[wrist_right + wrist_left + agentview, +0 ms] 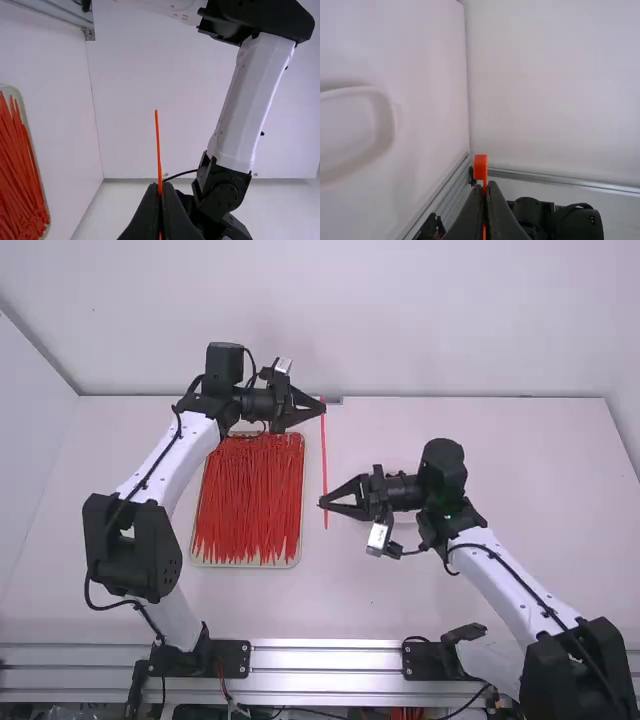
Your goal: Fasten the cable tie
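Note:
A single red cable tie (pixel 325 455) is stretched straight above the table between my two grippers. My left gripper (pixel 320 406) is shut on its far end. In the left wrist view the tie's square head (pixel 480 167) pokes out just past the closed left gripper (pixel 484 192). My right gripper (pixel 324 502) is shut on the tie near its pointed tail end. In the right wrist view the thin strap (pixel 158 150) runs out from between the closed right gripper (pixel 160 192) and ends in a free tip.
A flat tray (pixel 247 564) holding many red cable ties (pixel 250 495) lies just left of the held tie, under the left arm. Those ties (pixel 20 170) also edge the right wrist view, with the left arm (pixel 250 115) beyond. White table with a white dish on it stretches to the right.

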Controlling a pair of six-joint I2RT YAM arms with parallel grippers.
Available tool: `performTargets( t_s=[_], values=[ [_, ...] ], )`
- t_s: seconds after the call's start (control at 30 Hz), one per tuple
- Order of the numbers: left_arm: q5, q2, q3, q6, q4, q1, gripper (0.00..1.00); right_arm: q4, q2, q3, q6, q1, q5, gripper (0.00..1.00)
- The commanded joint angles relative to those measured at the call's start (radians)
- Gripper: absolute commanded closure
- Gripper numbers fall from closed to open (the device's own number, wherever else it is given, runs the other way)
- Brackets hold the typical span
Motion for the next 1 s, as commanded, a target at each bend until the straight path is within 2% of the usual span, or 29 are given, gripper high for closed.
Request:
performTargets(
  t_s=[0.0,0.07,0.1,0.77,0.97],
  values=[
    [0.003,-0.006,-0.003,0.006,-0.008,-0.003,0.98,0.003,-0.009,0.014,0.006,-0.004,-0.007,0.93],
    [0.002,-0.006,-0.003,0.016,-0.022,-0.003,0.98,0.006,-0.009,0.014,0.006,-0.004,-0.007,0.84],
    [0.0,-0.006,-0.003,0.022,-0.025,-0.003,0.98,0.007,-0.009,0.014,0.007,-0.003,-0.006,0.83],
    [0.005,-0.006,-0.003,0.056,-0.029,-0.023,0.98,0.06,-0.009,0.014,0.01,-0.01,-0.007,0.83],
    [0.0,-0.006,-0.003,0.079,-0.076,-0.024,0.98,0.06,-0.009,0.014,0.008,-0.009,-0.007,0.83]
  ],
)
